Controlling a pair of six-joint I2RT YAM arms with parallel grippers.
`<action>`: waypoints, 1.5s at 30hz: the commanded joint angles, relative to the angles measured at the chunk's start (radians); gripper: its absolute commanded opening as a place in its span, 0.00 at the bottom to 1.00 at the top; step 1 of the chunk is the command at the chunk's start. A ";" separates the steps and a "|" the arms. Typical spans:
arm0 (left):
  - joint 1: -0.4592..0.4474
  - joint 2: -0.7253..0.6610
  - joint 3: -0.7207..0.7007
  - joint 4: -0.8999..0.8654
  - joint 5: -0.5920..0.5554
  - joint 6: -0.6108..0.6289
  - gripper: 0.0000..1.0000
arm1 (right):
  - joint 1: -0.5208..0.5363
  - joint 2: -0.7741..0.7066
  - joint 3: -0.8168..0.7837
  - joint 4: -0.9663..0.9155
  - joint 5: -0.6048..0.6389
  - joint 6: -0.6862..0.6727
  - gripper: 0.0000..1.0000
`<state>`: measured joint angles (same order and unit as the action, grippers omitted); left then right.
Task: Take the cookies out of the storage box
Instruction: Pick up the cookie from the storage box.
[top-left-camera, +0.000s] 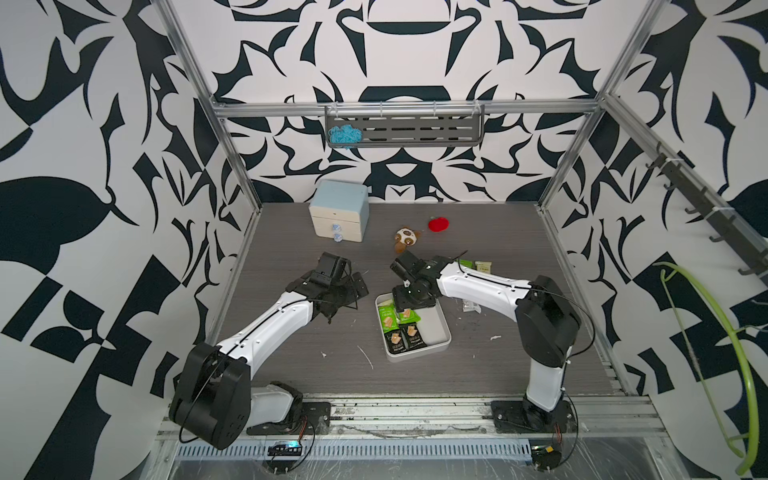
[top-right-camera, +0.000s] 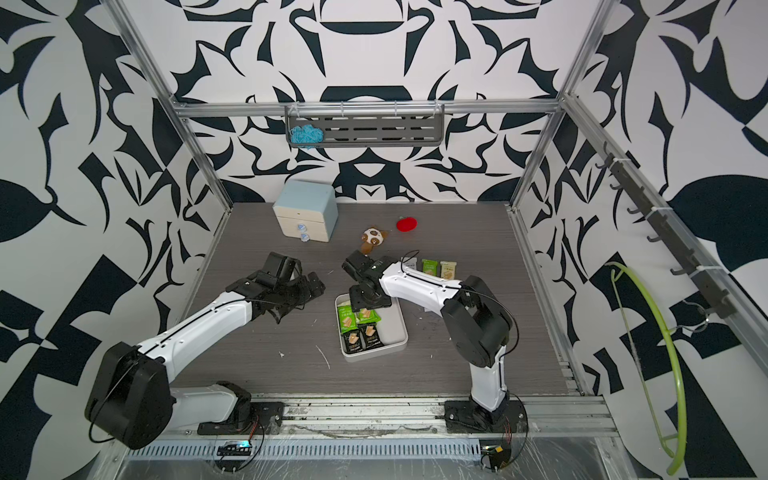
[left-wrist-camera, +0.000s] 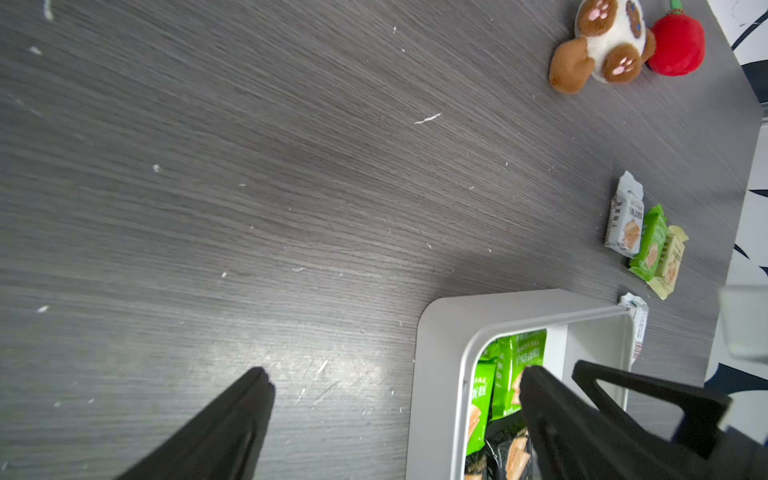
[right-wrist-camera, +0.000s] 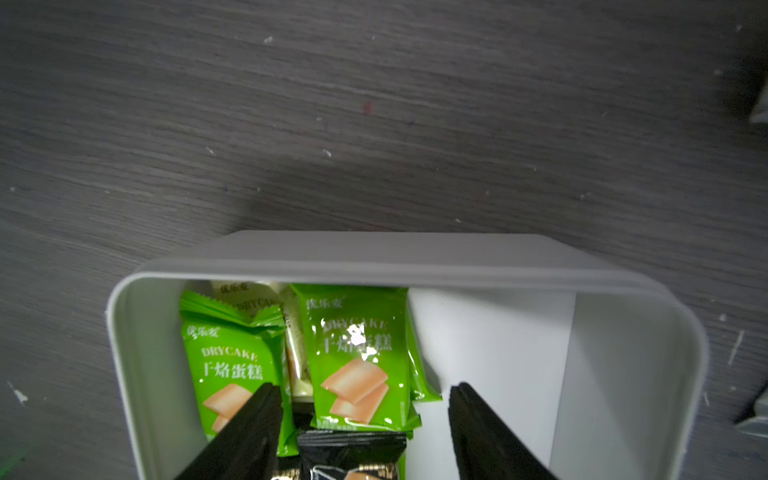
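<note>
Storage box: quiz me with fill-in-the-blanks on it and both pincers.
The packet between the tips of the open right pincer is ___.
The open left pincer holds ___.
The storage box's bare half lies on the robot's ___ side.
Past it, three cookies lie in a row: white, green, ___.
Missing: green; nothing; right; cream.

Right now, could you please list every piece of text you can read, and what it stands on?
"DRYCAKE": two green packets in the storage box.
"优乐麦": above it, same packets.
"干烙蛋糕": below it, same packets.
Cream packet: "DRYCA", rest hidden.
Black packet: unreadable.
</note>
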<state>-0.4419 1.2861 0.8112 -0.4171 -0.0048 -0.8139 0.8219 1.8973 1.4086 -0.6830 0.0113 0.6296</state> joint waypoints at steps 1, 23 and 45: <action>0.012 -0.048 -0.029 -0.038 -0.012 0.002 0.99 | 0.003 0.000 0.045 -0.012 0.007 -0.013 0.69; 0.051 -0.115 -0.078 -0.052 -0.006 0.013 0.99 | 0.022 0.126 0.132 -0.104 0.040 -0.021 0.61; 0.059 -0.140 -0.089 -0.047 0.013 -0.018 0.99 | 0.022 0.068 0.130 -0.120 0.036 -0.021 0.46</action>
<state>-0.3862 1.1725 0.7479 -0.4465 -0.0040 -0.8204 0.8394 2.0354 1.5066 -0.7677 0.0303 0.6067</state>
